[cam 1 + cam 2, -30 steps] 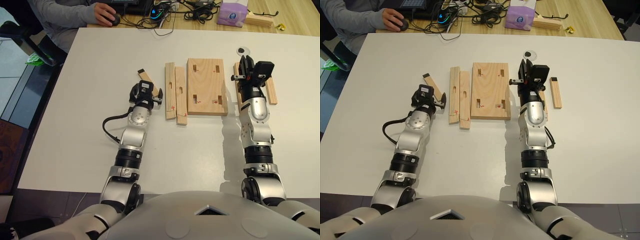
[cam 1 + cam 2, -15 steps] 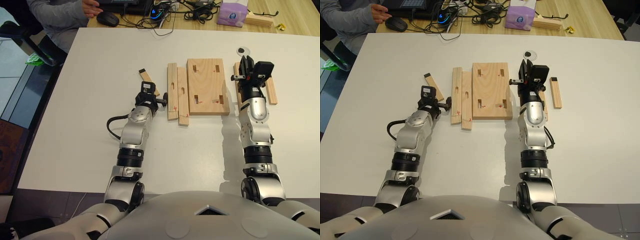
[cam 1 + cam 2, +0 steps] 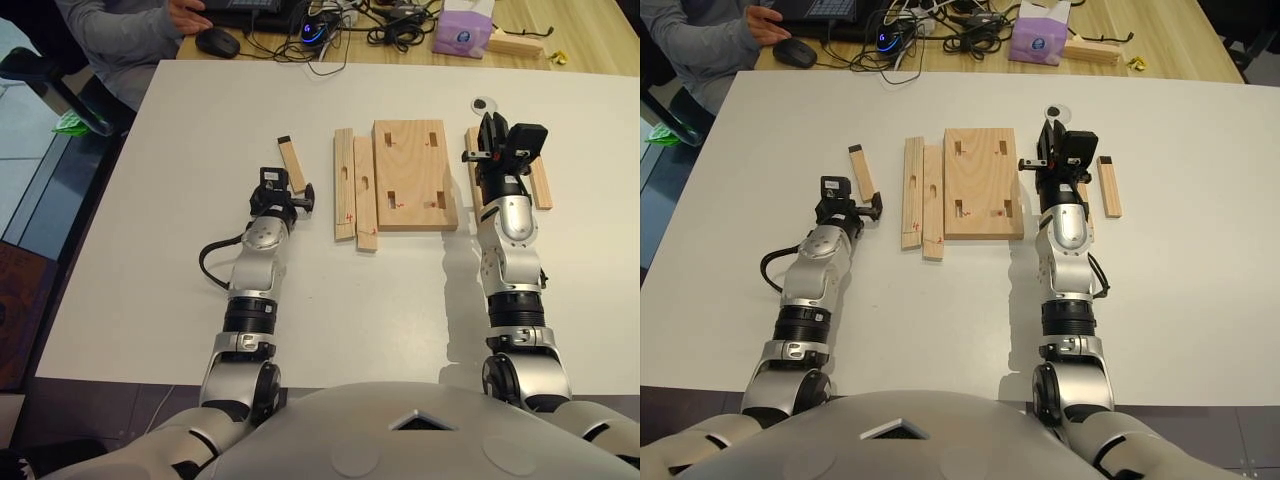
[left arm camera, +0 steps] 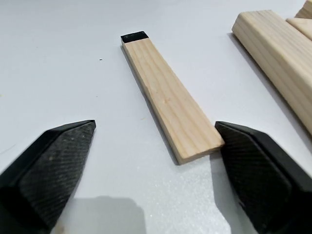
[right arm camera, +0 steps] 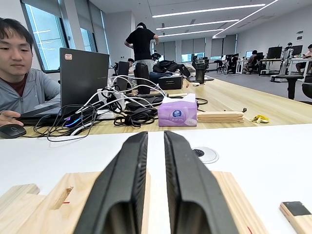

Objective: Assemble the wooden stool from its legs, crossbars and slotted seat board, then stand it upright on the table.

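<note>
The slotted seat board [image 3: 412, 172] lies flat in the middle of the table. Two legs [image 3: 352, 195] lie side by side against its left edge. Left of those lies a short crossbar [image 3: 292, 163] with a black end. My left gripper [image 3: 281, 192] sits just short of that crossbar's near end, open, with the crossbar [image 4: 165, 97] stretching away between its fingertips [image 4: 63, 146]. My right gripper [image 3: 492, 140] hovers, shut and holding nothing, over a wooden piece [image 3: 474, 185] right of the board. Another crossbar [image 3: 541, 180] lies further right.
A cable grommet [image 3: 486, 101] sits in the table behind my right gripper. Beyond the white table's far edge are a mouse [image 3: 216, 40], cables, a tissue box [image 3: 462, 28] and a wood block [image 3: 518, 42]. A person sits at a laptop there.
My left gripper has swung left, away from the two legs, to the near end of the short crossbar. The right arm has kept still.
</note>
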